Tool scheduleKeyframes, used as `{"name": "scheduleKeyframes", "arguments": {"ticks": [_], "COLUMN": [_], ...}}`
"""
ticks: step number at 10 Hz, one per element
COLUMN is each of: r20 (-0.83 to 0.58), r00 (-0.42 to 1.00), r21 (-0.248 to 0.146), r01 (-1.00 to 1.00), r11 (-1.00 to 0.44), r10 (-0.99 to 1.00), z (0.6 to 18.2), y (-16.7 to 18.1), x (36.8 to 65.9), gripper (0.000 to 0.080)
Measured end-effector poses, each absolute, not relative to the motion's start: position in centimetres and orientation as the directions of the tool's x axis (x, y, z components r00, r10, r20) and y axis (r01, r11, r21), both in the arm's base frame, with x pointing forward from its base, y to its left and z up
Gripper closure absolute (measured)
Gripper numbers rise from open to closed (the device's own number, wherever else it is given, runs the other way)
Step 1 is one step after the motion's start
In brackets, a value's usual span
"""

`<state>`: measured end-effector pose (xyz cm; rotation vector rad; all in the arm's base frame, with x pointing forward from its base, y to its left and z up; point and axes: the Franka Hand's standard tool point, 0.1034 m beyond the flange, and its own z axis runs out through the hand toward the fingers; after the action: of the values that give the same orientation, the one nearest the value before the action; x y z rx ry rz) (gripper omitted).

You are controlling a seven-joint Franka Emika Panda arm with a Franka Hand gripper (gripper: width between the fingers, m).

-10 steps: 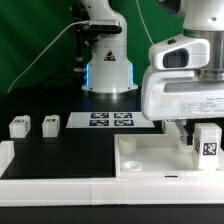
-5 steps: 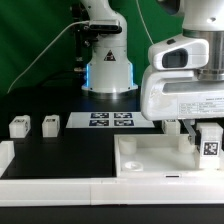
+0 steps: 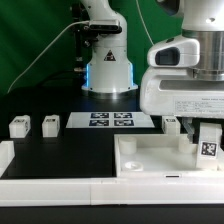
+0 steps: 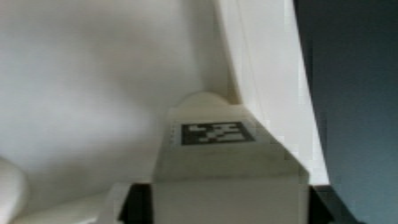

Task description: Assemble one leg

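My gripper (image 3: pixel 206 132) is shut on a leg (image 3: pixel 207 148), a small white block with a black-and-white tag, and holds it upright over the corner of the large white slab (image 3: pixel 150 156) at the exterior view's right. In the wrist view the leg (image 4: pixel 217 140) fills the space between my dark fingers (image 4: pixel 135 205), with its far end at the slab's raised rim (image 4: pixel 267 70). Whether the leg touches the slab is hidden. Two more legs (image 3: pixel 19 126) (image 3: pixel 50 124) stand on the black table at the left. Another leg (image 3: pixel 172 124) peeks out behind my gripper.
The marker board (image 3: pixel 110 120) lies in the middle of the table before the robot base (image 3: pixel 108 70). A low white wall (image 3: pixel 45 186) runs along the front left. A white cable hangs at the back left.
My gripper has closed on the leg over the slab's corner. The other legs and the slab have not moved.
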<state>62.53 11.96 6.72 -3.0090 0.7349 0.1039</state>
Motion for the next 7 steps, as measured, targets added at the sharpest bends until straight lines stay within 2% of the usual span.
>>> {"name": "scheduleKeyframes", "arguments": {"ticks": [4, 7], "r20": [-0.069, -0.046], "r00": [0.630, 0.289], "r21": [0.010, 0.034], "r01": [-0.775, -0.956], "r11": [-0.632, -0.291], "r10": [-0.773, -0.956], "z": [6.80, 6.99], "y": [11.95, 12.13], "x": [62.59, 62.64], "gripper": [0.0506, 0.0506]}}
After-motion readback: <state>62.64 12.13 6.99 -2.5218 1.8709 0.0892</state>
